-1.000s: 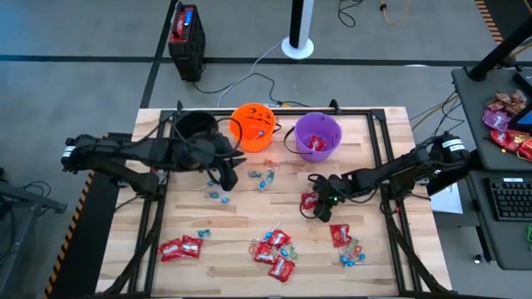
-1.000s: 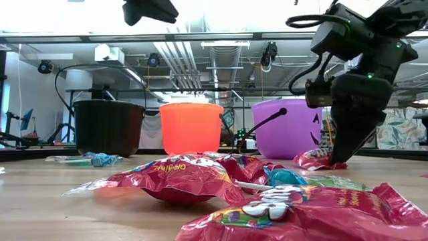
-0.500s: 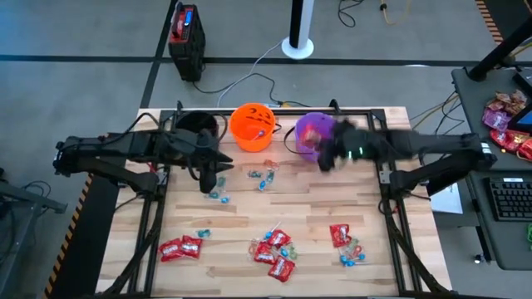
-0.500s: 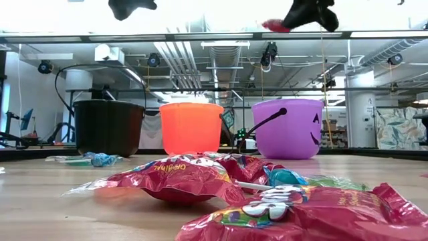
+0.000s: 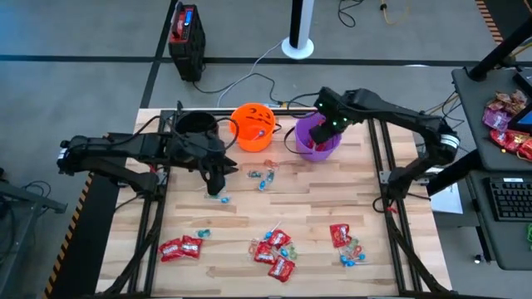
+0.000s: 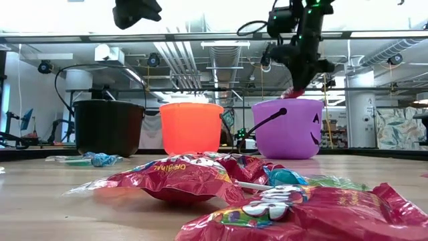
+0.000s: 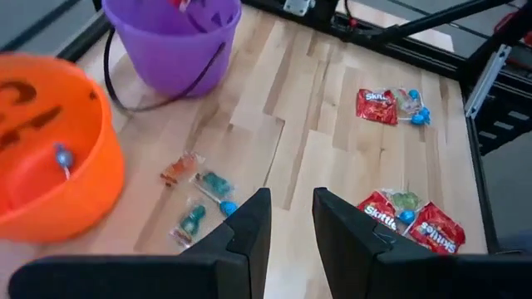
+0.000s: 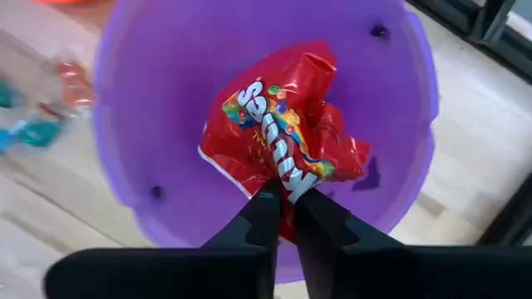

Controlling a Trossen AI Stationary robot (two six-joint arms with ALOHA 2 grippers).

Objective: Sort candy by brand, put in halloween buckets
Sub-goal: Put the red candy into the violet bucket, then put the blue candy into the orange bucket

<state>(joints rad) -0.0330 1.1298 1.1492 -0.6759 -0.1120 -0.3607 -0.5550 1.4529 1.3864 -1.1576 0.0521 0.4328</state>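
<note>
Above the purple bucket (image 8: 399, 178) now, right claw (image 8: 283, 195) clamps a red packet (image 8: 283, 137); left claw (image 7: 289, 216) apart.

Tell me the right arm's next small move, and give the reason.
Probably open the right gripper and let go. It is shut on a flat red rectangular candy packet hanging directly over the mouth of the round purple plastic bucket, so the packet should drop inside. The left gripper hovers open above the wooden table.
</note>
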